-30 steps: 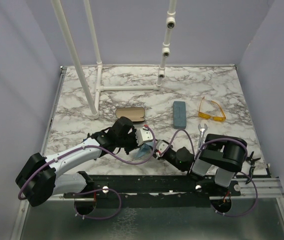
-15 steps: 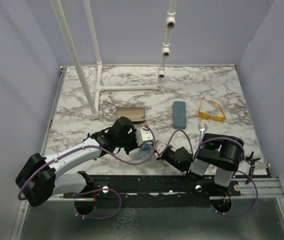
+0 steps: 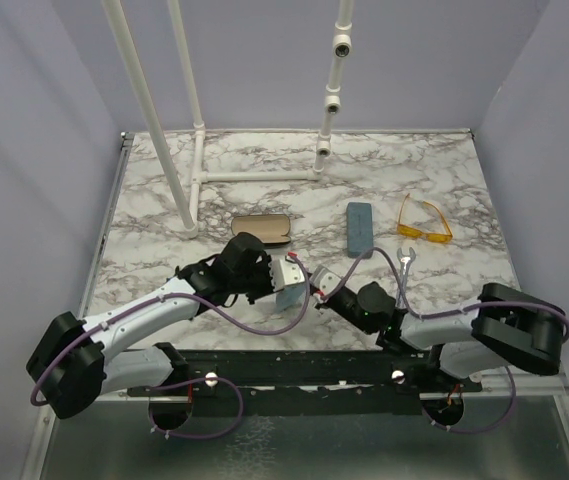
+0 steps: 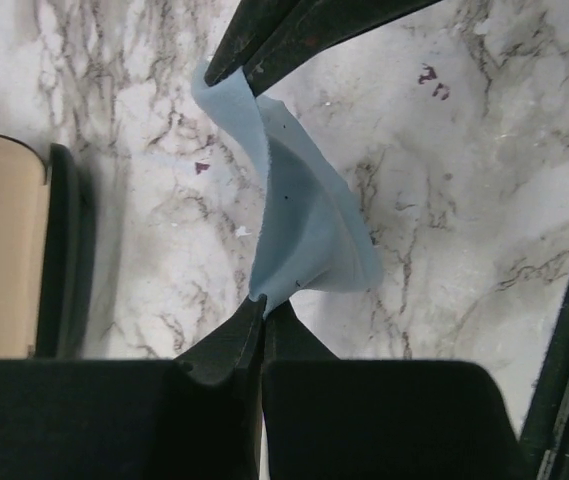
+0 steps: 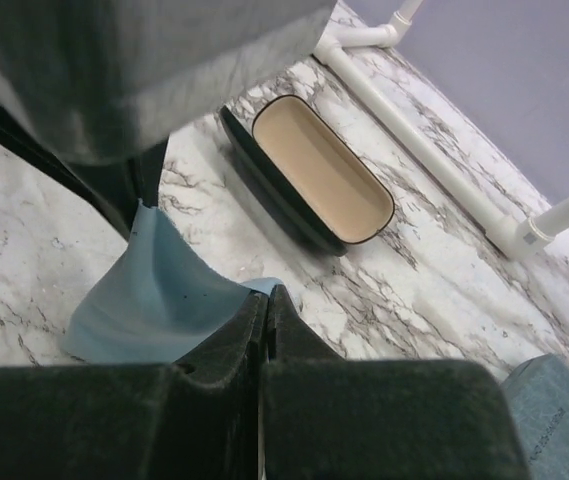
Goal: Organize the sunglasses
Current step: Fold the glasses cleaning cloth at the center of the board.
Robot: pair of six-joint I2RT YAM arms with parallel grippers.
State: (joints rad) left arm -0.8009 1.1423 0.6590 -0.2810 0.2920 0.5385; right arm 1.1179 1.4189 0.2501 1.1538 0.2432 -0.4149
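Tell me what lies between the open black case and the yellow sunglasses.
In the top view, the blue-grey oblong case lies between the black case and the yellow sunglasses.

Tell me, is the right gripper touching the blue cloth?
Touching. The right wrist view shows the right gripper with its fingertips closed on a corner of the blue cloth, no gap between them.

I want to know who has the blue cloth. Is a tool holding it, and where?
Yes, both. The left tool pinches one corner of the blue cloth, and the right tool pinches the opposite end.
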